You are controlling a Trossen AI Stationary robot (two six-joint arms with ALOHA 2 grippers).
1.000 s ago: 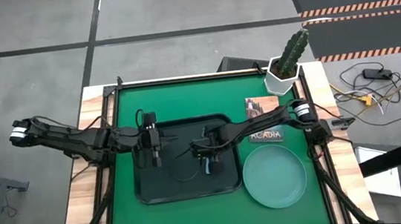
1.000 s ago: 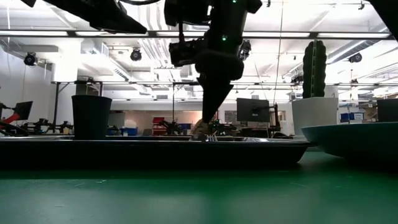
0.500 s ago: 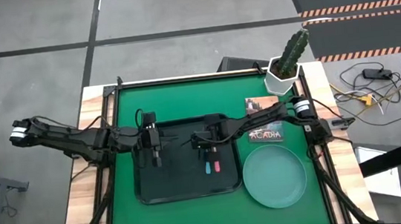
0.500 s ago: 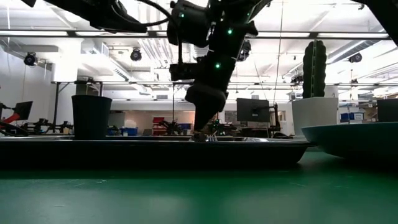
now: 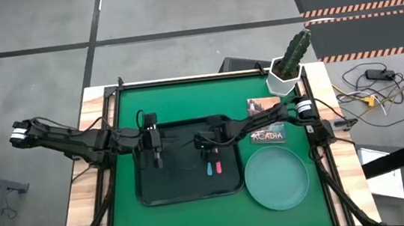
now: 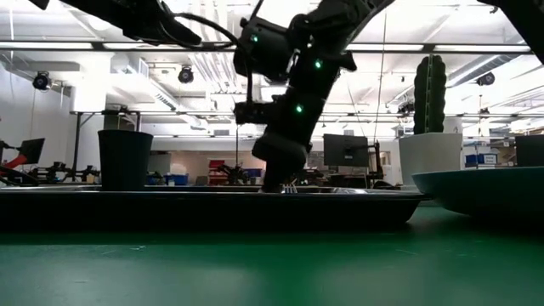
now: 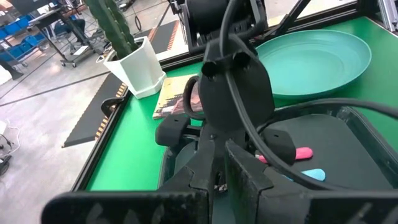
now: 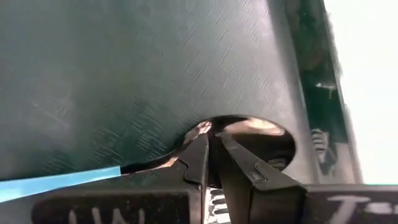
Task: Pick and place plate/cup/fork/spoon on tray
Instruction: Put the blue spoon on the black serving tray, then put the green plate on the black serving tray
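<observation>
**High view.** You see the tray (image 5: 150,195) at the middle of the green tabletop (image 5: 178,100). The fork (image 5: 218,168) and spoon (image 5: 209,169) lie side by side on the tray's right half, handles toward the near edge. The spoon is on the left and the fork on the right. The right end effector (image 5: 207,147) sits over the tray, just above the head ends of both utensils. The left end effector (image 5: 155,154) hangs over the tray's left half. The plate (image 5: 276,178) rests on the tabletop just right of the tray, off it. A booklet (image 5: 265,121) and a potted cactus (image 5: 286,74) stand beyond the plate.

**Low view.** Note the cup (image 6: 125,159) upright on the tray's (image 6: 212,204) left end. The right end effector (image 6: 276,174) reaches down to the tray floor near its middle. The plate's (image 6: 484,189) rim shows at the right, with the cactus pot (image 6: 429,157) behind it.

**Left wrist view.** The right arm (image 7: 236,99) fills the centre. Beside it you see the pink fork handle (image 7: 303,152) and the blue spoon handle (image 7: 314,175) on the tray (image 7: 348,143). The plate (image 7: 317,56) lies beyond the tray rim. You cannot tell the state of the left end effector here.

**Right wrist view.** The right end effector (image 8: 210,146) has its two sides drawn together, tips nearly meeting over the tray floor (image 8: 124,74). The spoon's bowl (image 8: 252,127) lies right at the tips, and its blue handle (image 8: 56,183) runs off along the floor. You cannot tell whether the tips pinch the bowl.
</observation>
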